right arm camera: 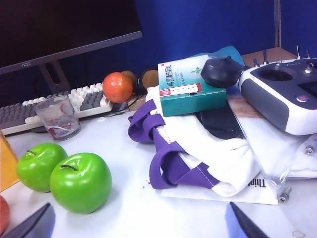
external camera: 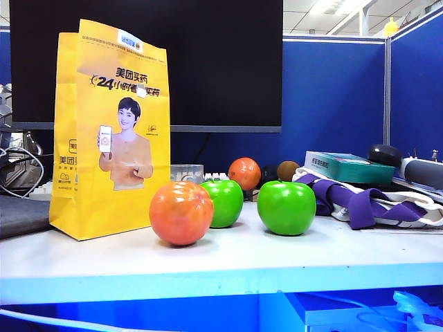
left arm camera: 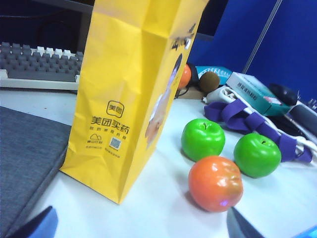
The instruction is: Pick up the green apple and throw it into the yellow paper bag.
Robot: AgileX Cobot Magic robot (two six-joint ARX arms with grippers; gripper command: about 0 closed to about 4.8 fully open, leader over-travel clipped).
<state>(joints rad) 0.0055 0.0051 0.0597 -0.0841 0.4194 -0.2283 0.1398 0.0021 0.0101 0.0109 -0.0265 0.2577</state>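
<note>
Right pincer (right arm camera: pixel 138 220) apparently wide, well short of glossy green apple (right arm camera: pixel 80 182).

On the counter, your exterior view shows the orange-red fruit (external camera: pixel 181 212) covering the left flank of the smaller green apple (external camera: pixel 225 201), and no end effector at all. The left wrist view cuts the yellow paper bag (left arm camera: pixel 130 94) off at the top; only two dark tips of the left end effector (left arm camera: pixel 143 229) enter the picture. In the right wrist view, only the finger tips of the right end effector (right arm camera: pixel 143 225) show, set wide apart.
</note>
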